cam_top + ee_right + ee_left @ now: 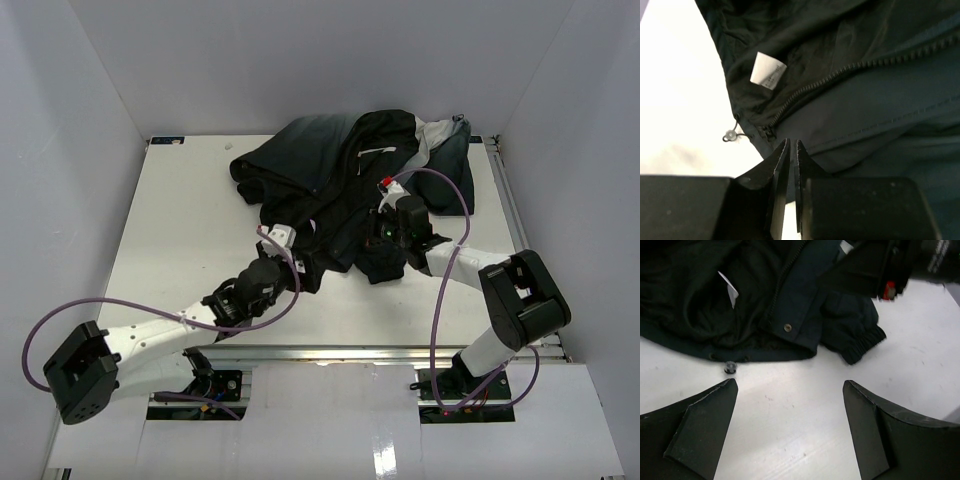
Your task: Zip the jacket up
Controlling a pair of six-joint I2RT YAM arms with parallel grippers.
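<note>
The jacket (340,170) lay crumpled and unzipped in the upper centre of the overhead view, at the far side of the worktop (180,230). Its front hem faced both arms. In the right wrist view the zipper (840,75) ran down from the upper right to its foot near a cord toggle (730,135). The right gripper (791,142) sat at the hem just below that foot, clenched to a thin slit. Whether it had pinched fabric could not be told. The left gripper (790,384) hung released, jaws wide, over bare worktop just short of the hem. The step in hand looked like securing the zipper's bottom end. Next, the left gripper probably needed to take the opposite hem edge, so the two zipper halves could be brought together.
</note>
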